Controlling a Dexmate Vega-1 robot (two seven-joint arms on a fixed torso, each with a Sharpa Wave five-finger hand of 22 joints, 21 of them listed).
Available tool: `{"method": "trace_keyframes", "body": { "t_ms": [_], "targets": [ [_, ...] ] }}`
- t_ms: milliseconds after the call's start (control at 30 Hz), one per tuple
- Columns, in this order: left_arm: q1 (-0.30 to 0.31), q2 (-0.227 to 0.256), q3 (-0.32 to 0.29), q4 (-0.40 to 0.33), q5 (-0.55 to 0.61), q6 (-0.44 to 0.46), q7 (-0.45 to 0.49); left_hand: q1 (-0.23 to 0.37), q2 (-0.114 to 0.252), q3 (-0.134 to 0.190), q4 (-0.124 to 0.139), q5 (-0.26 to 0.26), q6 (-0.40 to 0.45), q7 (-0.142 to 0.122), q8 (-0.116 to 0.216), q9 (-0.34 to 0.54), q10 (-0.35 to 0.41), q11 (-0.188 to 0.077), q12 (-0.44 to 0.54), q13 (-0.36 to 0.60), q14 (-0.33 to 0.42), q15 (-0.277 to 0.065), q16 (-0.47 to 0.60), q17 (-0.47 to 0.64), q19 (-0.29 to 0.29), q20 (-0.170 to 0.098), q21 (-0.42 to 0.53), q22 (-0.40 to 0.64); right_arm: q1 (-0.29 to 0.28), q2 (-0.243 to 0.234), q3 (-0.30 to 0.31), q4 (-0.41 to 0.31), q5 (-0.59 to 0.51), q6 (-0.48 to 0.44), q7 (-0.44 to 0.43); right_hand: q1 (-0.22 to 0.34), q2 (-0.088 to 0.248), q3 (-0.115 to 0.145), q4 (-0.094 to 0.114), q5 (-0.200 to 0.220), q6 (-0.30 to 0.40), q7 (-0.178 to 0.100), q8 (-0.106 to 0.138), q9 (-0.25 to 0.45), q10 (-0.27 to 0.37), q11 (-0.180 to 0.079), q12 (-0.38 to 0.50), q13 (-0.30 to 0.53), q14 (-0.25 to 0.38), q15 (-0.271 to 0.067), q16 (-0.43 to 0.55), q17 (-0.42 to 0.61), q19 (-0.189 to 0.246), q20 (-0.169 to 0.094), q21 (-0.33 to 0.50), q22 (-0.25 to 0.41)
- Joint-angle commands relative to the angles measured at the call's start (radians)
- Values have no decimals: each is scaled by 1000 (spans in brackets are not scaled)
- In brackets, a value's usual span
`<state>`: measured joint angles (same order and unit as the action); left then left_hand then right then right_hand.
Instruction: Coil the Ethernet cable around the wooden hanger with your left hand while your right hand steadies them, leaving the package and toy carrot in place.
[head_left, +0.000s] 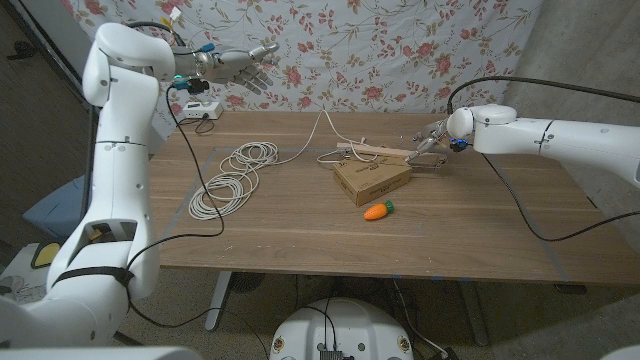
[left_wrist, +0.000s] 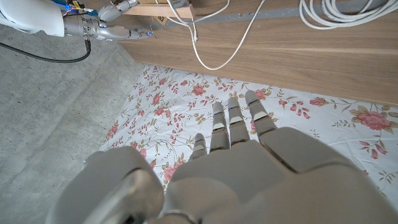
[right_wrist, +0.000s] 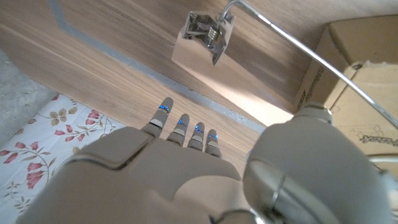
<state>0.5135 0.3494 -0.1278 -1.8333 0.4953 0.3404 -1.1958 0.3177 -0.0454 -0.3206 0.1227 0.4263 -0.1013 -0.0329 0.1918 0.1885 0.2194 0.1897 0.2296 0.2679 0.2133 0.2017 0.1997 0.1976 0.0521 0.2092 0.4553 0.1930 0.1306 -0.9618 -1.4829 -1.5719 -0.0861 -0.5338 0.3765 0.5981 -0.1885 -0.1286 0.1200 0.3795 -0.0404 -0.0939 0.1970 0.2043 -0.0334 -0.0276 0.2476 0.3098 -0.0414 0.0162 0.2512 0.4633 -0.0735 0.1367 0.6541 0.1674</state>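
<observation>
Coiling looks unstarted: we see the Ethernet cable (head_left: 232, 178) looped at 9 o'clock from the wooden hanger (head_left: 377, 153), left hand (head_left: 243, 64) spread and raised, right hand (head_left: 428, 140) at the hanger, grip unclear.

The light is even and soft, quite bright. The table (head_left: 300, 230) shows only weak shadows. In the right wrist view, the hand (right_wrist: 186, 180) is blurred and a pale glare lies on the wood.

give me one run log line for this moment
left hand: raised, holds nothing | right hand: at wooden hanger | Ethernet cable: coiled on table | package, toy carrot: in place
</observation>
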Motion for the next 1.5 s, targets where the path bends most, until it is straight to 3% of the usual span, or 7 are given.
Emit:
{"method": "trace_keyframes", "body": {
  "t_ms": [33,333,567,833,1267,1400,1500],
  "targets": [
    [22,-30,-29,-8,-18,-31,48,16,2,-5,-2,12,-49,-22,-9,2,-48,-1,-14,4,-49,1,-10,6,-32,3,-20,6,-104,-84,173,34,324,295,-191,-24,11,-25,7,3,16,-3,11,-2,9,21,-2,-4,9,3,0,-3,15,7,-4,4],
    [34,-33,-23,-14,-14,-32,57,22,13,-5,1,15,-105,-45,-8,0,-160,-14,-35,4,-162,4,-21,7,-89,3,-57,9,-180,-98,249,99,502,514,-317,-49,22,-44,15,5,32,1,15,-3,14,30,-5,-11,1,9,-4,-8,11,12,-18,4],
    [59,-61,-29,-16,-18,-62,114,26,19,-4,1,17,-116,-58,-4,-1,-218,-33,-39,2,-218,5,-22,6,-130,3,-79,12,-263,-53,310,216,633,753,-413,-77,56,-65,25,13,81,12,26,-7,63,44,2,-25,38,2,6,-22,69,4,-21,4],
    [102,-130,-64,18,-70,-141,217,29,32,-1,3,17,-113,-72,1,-2,-258,-44,-38,-2,-264,5,-21,7,-172,2,-100,15,-331,29,374,353,768,932,-394,-75,83,-63,25,20,100,18,29,-8,83,52,3,-32,53,3,9,-29,98,1,-22,5],
    [131,-261,-119,179,-216,-322,324,41,75,11,7,10,-56,-121,19,-5,-274,-72,-21,-15,-309,-55,-11,1,-188,2,-113,18,-439,233,562,591,978,1124,-247,-46,161,-36,17,28,133,15,29,-11,98,55,-5,-49,77,5,9,-51,151,-61,-29,5],
    [139,-322,-131,259,-255,-420,390,48,90,15,6,4,-24,-132,22,-7,-257,-85,-13,-25,-288,-86,-2,-4,-141,-9,-98,17,-469,302,647,668,1052,1161,-169,-48,174,-39,15,22,142,8,22,-12,102,45,-14,-62,97,13,6,-72,174,19,-40,4],
    [135,-346,-135,304,-276,-451,407,55,101,18,4,-1,5,-144,26,-8,-238,-106,-7,-33,-273,-103,1,-8,-114,-11,-92,14,-477,349,701,726,1073,1170,-109,-50,177,-42,15,19,145,3,20,-13,104,38,-17,-67,108,10,7,-79,177,53,-47,4]
  ]
}}
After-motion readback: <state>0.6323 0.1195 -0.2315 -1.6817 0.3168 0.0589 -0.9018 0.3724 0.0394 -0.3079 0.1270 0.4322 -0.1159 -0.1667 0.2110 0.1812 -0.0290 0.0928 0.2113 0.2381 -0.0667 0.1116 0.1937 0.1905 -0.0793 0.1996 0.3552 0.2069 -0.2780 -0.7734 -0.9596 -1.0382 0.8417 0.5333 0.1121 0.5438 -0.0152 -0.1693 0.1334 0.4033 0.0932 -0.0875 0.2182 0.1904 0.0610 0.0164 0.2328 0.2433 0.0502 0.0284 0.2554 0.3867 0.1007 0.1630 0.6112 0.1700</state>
